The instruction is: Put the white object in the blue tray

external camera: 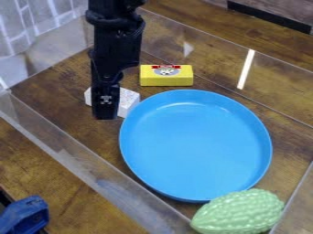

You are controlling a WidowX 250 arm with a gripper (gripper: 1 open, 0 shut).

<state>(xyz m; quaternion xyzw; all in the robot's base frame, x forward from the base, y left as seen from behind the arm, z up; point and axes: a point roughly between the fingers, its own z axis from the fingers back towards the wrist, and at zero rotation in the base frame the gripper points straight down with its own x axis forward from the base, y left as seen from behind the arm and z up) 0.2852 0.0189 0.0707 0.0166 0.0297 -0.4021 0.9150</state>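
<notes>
White block (127,103) on the wooden surface (73,130), outside the blue tray (196,144) and just beside its rim; jaws (105,112) wide open at the block, apparently holding nothing; grasp, lift and placement outstanding.
</notes>
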